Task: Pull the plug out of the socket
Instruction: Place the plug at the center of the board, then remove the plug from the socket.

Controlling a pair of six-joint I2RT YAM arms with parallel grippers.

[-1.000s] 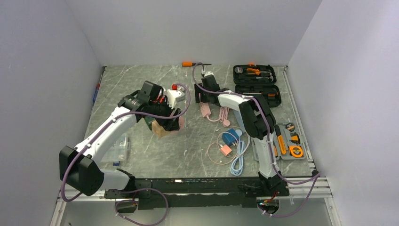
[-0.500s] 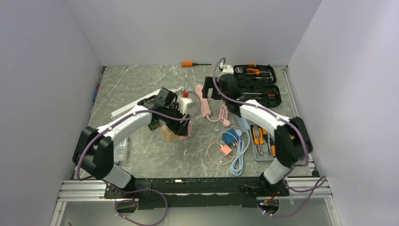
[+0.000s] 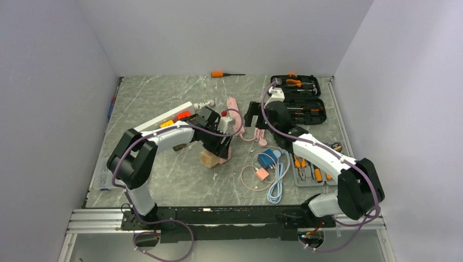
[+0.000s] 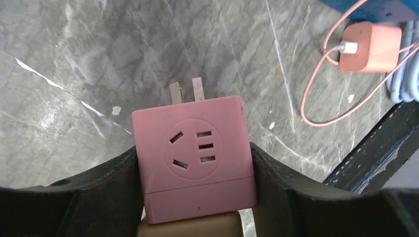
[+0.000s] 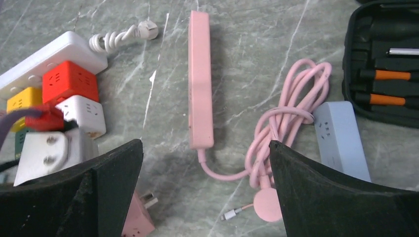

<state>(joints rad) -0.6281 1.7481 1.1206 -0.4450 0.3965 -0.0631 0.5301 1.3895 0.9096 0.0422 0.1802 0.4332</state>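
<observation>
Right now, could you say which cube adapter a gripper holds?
The pink cube, in the left gripper; red cube, white cube and yellow cube stand ungripped.

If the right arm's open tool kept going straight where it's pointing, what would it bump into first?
Probably the long pink power strip lying flat on the grey marble table, straight ahead between the spread fingers of the right tool; depth is hard to judge.

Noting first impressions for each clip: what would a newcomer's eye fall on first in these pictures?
First, the pink cube adapter, clamped between the left fingers, its metal prongs bare and plugged into nothing. Next, the long pink power strip lying mid-table with its coiled cord, framed by the wide-open, empty right fingers. Orange-handled tools fill the open black case at the far right.
</observation>
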